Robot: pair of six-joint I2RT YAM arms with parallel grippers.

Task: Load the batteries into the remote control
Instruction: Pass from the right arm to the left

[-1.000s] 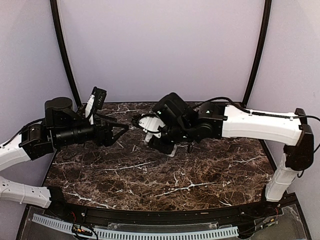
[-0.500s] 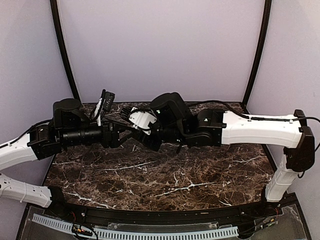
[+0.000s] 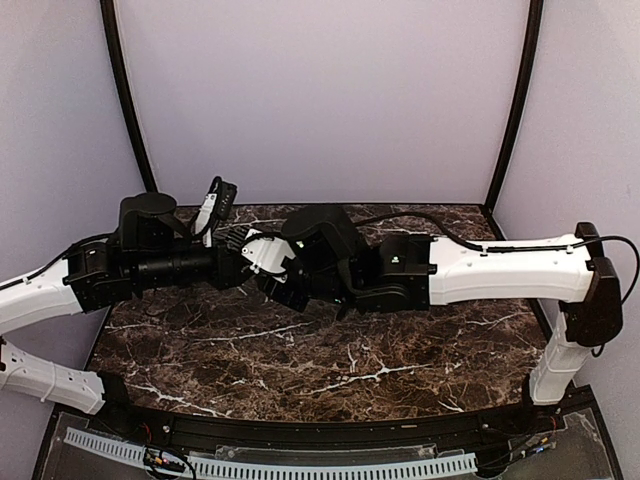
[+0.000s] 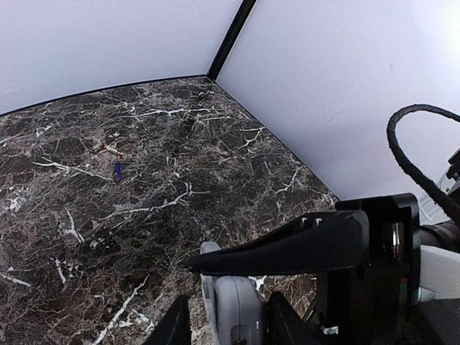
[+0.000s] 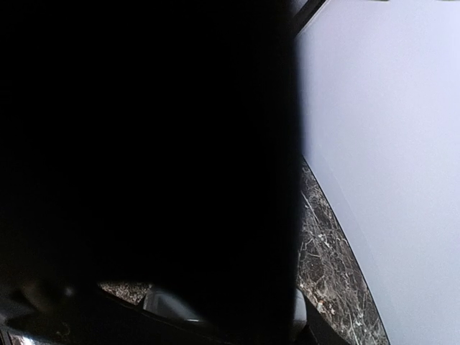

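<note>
Remote (image 3: 264, 252) midair, R gripper (image 3: 274, 264) grasping it; L gripper (image 4: 230, 305) flanks it, grip unclear. Battery (image 4: 117, 171) on table (image 4: 215, 136) at 10 o'clock, L wrist view; none loaded.

right wrist view mostly black, remote control (image 4: 233, 316) cropped below

Two robot arms were in view, a left arm (image 3: 150, 270) and a right arm (image 3: 500, 270), over one dark marbled desk (image 3: 400, 370). There was one white remote control (image 4: 231, 310). Two fingers (image 4: 176, 325) of the left gripper (image 4: 230, 297) showed in the left wrist view, one on each side of the remote control. One bluish-purple battery (image 4: 117, 171) lay on the desk, with one slim copper-coloured piece (image 4: 113, 150) just beside it, too small to identify. Two dark curved poles (image 3: 125, 100) stood behind the desk, one at each side.
</note>
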